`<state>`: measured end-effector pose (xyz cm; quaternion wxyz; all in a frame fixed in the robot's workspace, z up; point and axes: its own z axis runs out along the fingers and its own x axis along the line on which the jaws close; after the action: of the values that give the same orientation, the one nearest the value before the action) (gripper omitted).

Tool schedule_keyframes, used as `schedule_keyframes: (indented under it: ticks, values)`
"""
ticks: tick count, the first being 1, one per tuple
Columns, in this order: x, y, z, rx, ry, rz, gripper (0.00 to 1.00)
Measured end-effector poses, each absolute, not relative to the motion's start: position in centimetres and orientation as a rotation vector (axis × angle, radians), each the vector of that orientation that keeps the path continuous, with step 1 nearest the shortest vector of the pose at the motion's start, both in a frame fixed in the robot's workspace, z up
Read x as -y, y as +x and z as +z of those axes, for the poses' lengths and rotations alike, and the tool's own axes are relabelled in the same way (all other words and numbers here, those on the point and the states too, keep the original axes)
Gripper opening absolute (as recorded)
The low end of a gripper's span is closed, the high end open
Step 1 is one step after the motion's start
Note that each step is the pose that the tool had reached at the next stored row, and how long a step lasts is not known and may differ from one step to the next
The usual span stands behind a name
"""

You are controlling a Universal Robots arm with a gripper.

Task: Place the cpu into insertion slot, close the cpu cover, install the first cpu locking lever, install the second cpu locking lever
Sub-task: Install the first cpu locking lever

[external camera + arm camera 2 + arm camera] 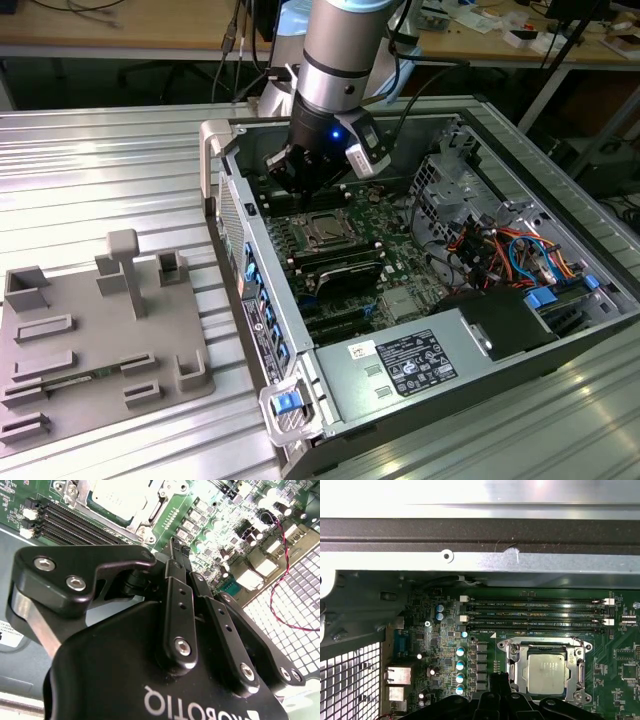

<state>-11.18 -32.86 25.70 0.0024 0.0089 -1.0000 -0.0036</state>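
Observation:
The cpu point(546, 673) lies flat in the insertion slot point(584, 647), silver face up, on the green motherboard. The cpu cover point(512, 667) is a silver frame lying down around the chip. Thin lever rods run along the frame's edges; whether they are latched I cannot tell. My gripper point(499, 677) hovers beside the socket, toward the capacitor side, with its black fingers point(175, 575) pressed together and nothing between them. In the exterior view the gripper point(295, 185) hangs inside the open case just behind the cpu point(325, 232). The second wrist view has the cpu point(117, 495) beyond the fingertips.
Long black memory slots point(535, 615) lie behind the socket, with the case wall point(480, 560) past them. A perforated grille point(350, 680) and rear ports stand to one side. The power supply point(410, 365) is at the case's near side and coloured cables at its right end in the exterior view. A grey fixture plate point(90, 340) sits at the exterior view's left.

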Motion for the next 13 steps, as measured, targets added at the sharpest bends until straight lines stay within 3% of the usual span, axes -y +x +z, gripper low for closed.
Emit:
schedule_keyframes:
  ticks: [13]
  values:
    - [31.6,-11.2,25.7,3.137,0.030,-0.011,0.11]
